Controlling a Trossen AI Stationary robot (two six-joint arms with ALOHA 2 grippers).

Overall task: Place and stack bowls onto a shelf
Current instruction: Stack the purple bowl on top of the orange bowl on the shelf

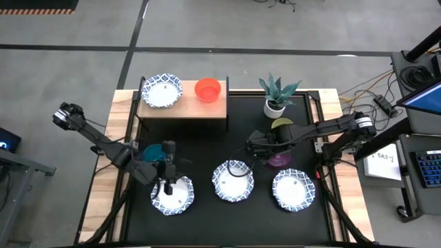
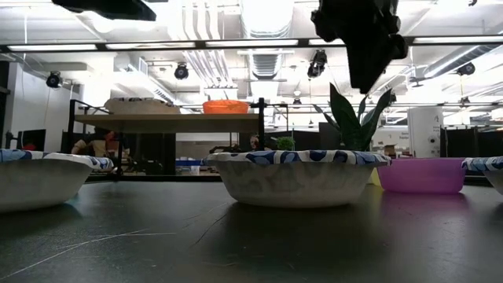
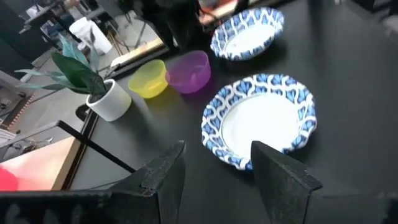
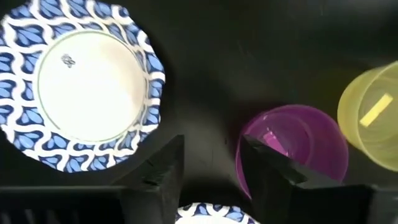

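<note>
The wooden shelf (image 1: pixel 182 109) stands at the table's far left and carries one blue-rimmed white bowl (image 1: pixel 162 91) and the red bowl (image 1: pixel 207 89). Three more blue-rimmed bowls rest on the table near the front: left (image 1: pixel 180 200), middle (image 1: pixel 232 180) and right (image 1: pixel 295 190). The purple bowl (image 1: pixel 279 160) and yellow-green bowl (image 1: pixel 281 124) sit on the table right of centre. My left gripper (image 1: pixel 167 183) is open and empty over the left bowl. My right gripper (image 1: pixel 250 147) is open and empty, raised between the middle bowl and the purple bowl (image 4: pixel 292 149).
A small white pot with a green plant (image 1: pixel 275 98) stands at the far edge, right of the shelf and beside the yellow-green bowl. The shelf board has bare room (image 1: pixel 186 110) in front of its two bowls. Cables and equipment lie off the table's right side.
</note>
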